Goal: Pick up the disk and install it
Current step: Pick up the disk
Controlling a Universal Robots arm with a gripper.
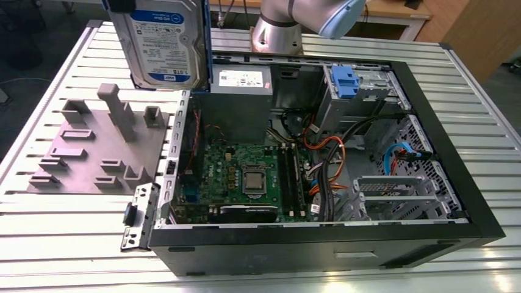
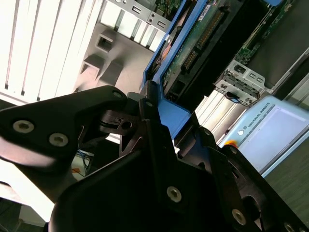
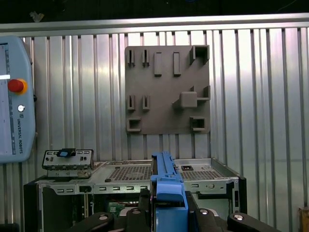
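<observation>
We see the disk [image 1: 163, 46] hanging on edge, high at the exterior view's far left. It is above the grey fixture plate [image 1: 89, 152] and the left wall of the open computer case [image 1: 480, 201], and it touches neither. In the second wrist view the black fingers [image 2: 153, 130] are clenched on the blue carrier bracket [image 2: 170, 110] at one end of the disk, one on each side. The first wrist view shows that same blue edge pinched between them.

We judge that the grip is taken on the bracket so that the fingers press plastic, not the label or the bare circuit board. We also judge that the height keeps the disk free of the plate's upright posts [image 1: 114, 110] and of the case wall.

The disk is a flat silver rectangle. Its white-and-blue label faces the exterior camera, its greenish circuit board with dark connector rows faces the second wrist camera, and the blue bracket frames its long edges.

The case lies open on the slatted bench [image 1: 49, 244]. It has a grey power supply [image 1: 240, 82] at the far side, a motherboard [image 1: 244, 171] in the middle and an empty metal cage [image 1: 391, 195] at the near right.
</observation>
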